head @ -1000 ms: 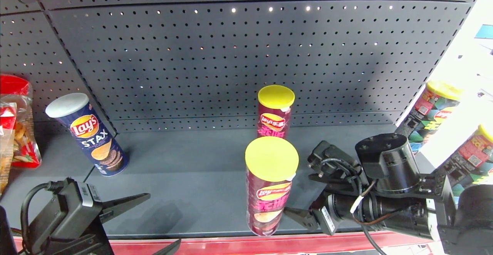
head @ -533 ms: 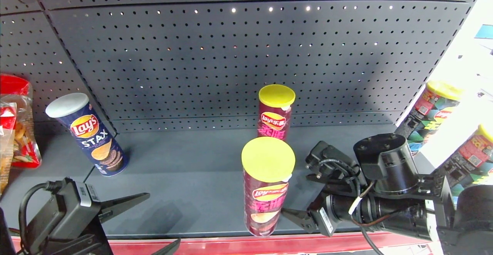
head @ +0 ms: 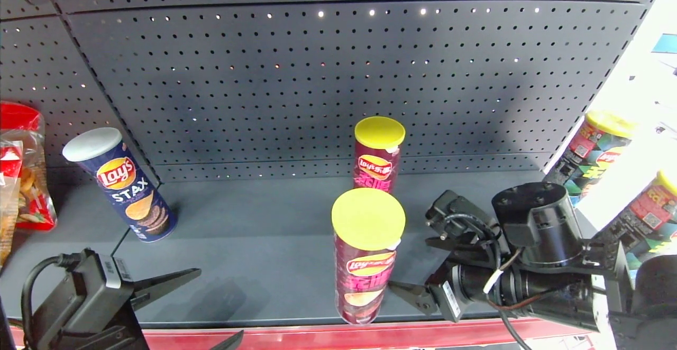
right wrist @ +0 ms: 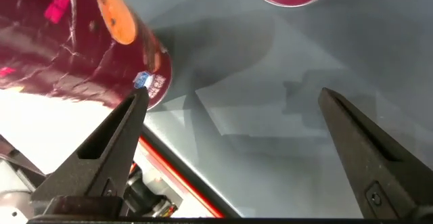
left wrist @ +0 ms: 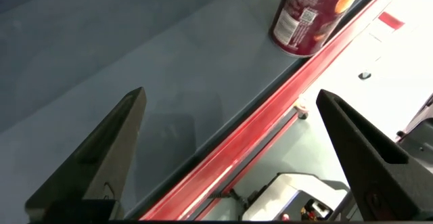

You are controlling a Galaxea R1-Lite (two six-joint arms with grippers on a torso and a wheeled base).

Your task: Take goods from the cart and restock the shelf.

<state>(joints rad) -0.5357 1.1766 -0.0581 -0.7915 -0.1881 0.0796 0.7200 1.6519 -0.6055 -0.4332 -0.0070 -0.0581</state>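
Note:
A maroon chip can with a yellow lid (head: 367,257) stands upright near the front edge of the grey shelf (head: 254,244); its base also appears as the maroon can (left wrist: 308,17) and the maroon can (right wrist: 74,41). A second maroon can (head: 376,155) stands behind it by the pegboard. My right gripper (head: 410,268) is open just right of the front can's lower part, one fingertip (right wrist: 139,99) at the can's base, nothing between the fingers. My left gripper (head: 221,302) hangs open over the shelf's front left, holding nothing.
A blue chip can (head: 124,186) stands at the shelf's left, with snack bags (head: 21,181) beyond it. More yellow-lidded cans (head: 600,146) sit past the shelf's right end. A red strip (head: 317,334) marks the shelf's front edge. The pegboard back panel (head: 317,85) closes the rear.
The front maroon can shifted slightly left, then stayed still. My right arm stayed nearly still. The left gripper shifted slightly.

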